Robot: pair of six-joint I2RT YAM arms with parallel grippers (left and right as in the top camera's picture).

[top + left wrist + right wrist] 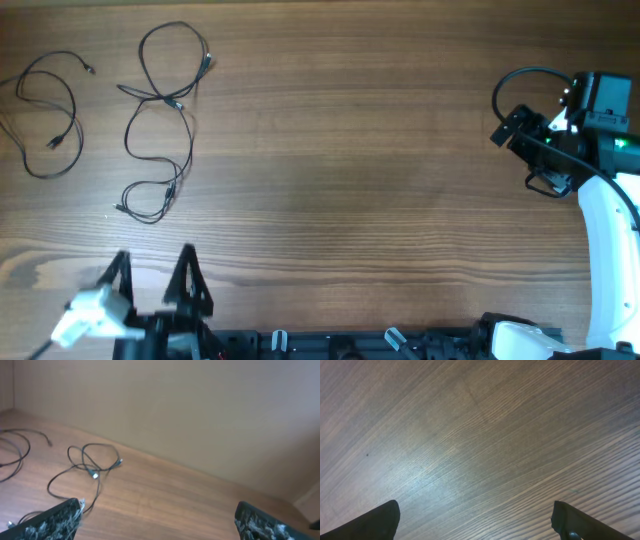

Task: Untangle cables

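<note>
Thin black cables lie at the table's far left in two groups. One looped cable (48, 112) rests near the left edge. A longer crossed tangle (163, 120) with small plug ends lies to its right. In the left wrist view the tangle (92, 464) sits ahead and to the left, and the other cable (17, 447) shows at the left edge. My left gripper (152, 262) (157, 520) stands open near the front edge, short of the tangle, holding nothing. My right gripper (522, 155) (475, 520) is open at the far right over bare wood.
The wooden table (350, 150) stretches between the two arms. A thick black wire (520, 78) loops off the right arm. The arm bases and a dark rail (380, 345) line the front edge. A plain wall (200, 410) stands behind the table.
</note>
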